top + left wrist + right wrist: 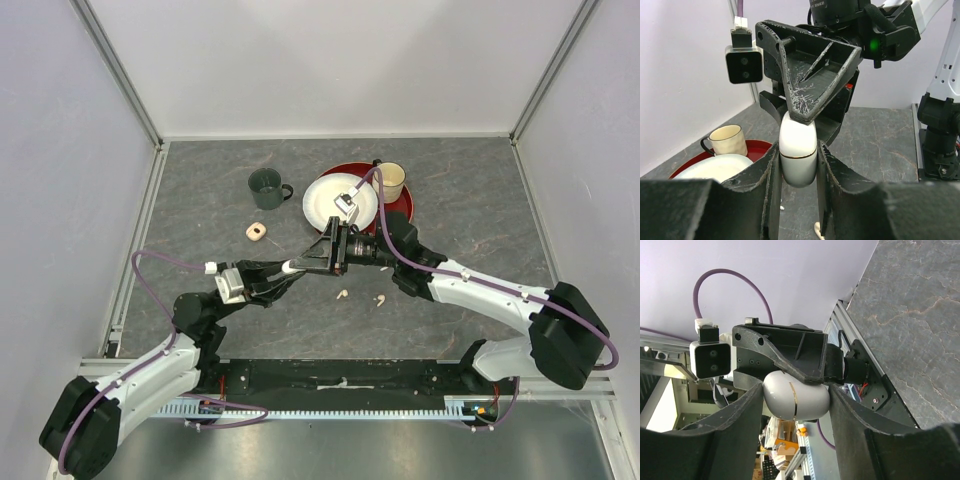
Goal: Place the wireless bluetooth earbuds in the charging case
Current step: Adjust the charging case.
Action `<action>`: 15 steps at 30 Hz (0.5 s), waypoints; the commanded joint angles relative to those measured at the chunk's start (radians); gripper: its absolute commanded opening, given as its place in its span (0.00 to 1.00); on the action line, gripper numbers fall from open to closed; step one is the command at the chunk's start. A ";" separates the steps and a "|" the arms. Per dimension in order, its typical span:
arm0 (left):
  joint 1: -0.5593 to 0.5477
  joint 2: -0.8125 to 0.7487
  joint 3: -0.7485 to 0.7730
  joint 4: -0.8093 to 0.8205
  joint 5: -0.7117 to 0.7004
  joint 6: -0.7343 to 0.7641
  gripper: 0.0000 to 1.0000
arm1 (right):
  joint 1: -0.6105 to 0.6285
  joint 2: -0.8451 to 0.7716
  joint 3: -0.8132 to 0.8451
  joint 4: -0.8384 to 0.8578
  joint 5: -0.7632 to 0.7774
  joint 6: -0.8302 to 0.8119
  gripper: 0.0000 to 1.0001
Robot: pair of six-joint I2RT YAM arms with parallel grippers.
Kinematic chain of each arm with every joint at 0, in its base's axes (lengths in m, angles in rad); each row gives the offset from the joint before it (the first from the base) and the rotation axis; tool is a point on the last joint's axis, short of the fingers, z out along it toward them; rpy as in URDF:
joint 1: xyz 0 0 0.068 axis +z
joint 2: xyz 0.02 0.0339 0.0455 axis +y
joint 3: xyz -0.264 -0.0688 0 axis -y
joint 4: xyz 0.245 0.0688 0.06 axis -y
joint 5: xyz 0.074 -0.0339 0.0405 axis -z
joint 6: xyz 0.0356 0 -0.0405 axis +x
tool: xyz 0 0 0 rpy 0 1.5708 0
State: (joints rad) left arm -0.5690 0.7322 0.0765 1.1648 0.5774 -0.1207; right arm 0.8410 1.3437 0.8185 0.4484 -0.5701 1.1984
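Left gripper clamps the white charging case mid-air. Right gripper flanks its other end; I cannot tell if it grips. Two earbuds lie on the table below. Risk: opposing pulls twist the smooth case loose and drop it.

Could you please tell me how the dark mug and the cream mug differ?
The dark mug is dark green; the cream mug is pale. The dark mug stands directly on the table; the cream mug stands on the red plate. Both are upright, with handles.
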 commanded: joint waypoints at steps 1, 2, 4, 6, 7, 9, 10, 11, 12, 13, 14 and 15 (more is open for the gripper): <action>-0.003 -0.002 0.028 0.047 -0.022 0.049 0.02 | 0.003 -0.009 0.025 0.000 -0.022 -0.002 0.59; -0.002 -0.001 0.028 0.047 -0.025 0.049 0.02 | 0.001 -0.008 0.025 -0.002 -0.022 0.003 0.58; -0.002 -0.001 0.029 0.044 -0.027 0.046 0.02 | 0.003 -0.011 0.025 -0.004 -0.019 0.001 0.50; -0.002 0.003 0.034 0.038 -0.030 0.041 0.04 | 0.003 -0.014 0.025 0.001 -0.019 0.003 0.39; -0.002 0.004 0.035 0.032 -0.030 0.039 0.06 | 0.003 -0.014 0.025 0.003 -0.019 0.003 0.35; -0.002 0.007 0.039 0.029 -0.033 0.032 0.09 | 0.003 -0.014 0.028 0.009 -0.020 0.003 0.28; -0.002 0.009 0.040 0.026 -0.036 0.029 0.09 | 0.001 -0.012 0.028 0.010 -0.020 0.004 0.26; -0.003 0.009 0.042 0.026 -0.043 0.023 0.11 | 0.003 -0.009 0.027 0.019 -0.019 0.006 0.23; -0.002 0.010 0.043 0.022 -0.053 0.016 0.12 | 0.003 -0.009 0.021 0.029 -0.020 0.016 0.22; -0.003 0.010 0.045 0.019 -0.060 0.009 0.14 | 0.001 -0.008 0.015 0.065 -0.022 0.024 0.21; -0.003 0.010 0.046 0.016 -0.068 -0.002 0.16 | 0.003 -0.008 0.007 0.085 -0.024 0.035 0.19; -0.002 0.013 0.046 0.016 -0.068 -0.002 0.18 | 0.003 -0.008 -0.008 0.104 -0.020 0.055 0.17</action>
State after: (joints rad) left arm -0.5694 0.7376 0.0814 1.1606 0.5671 -0.1223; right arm 0.8383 1.3437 0.8188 0.4507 -0.5701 1.2053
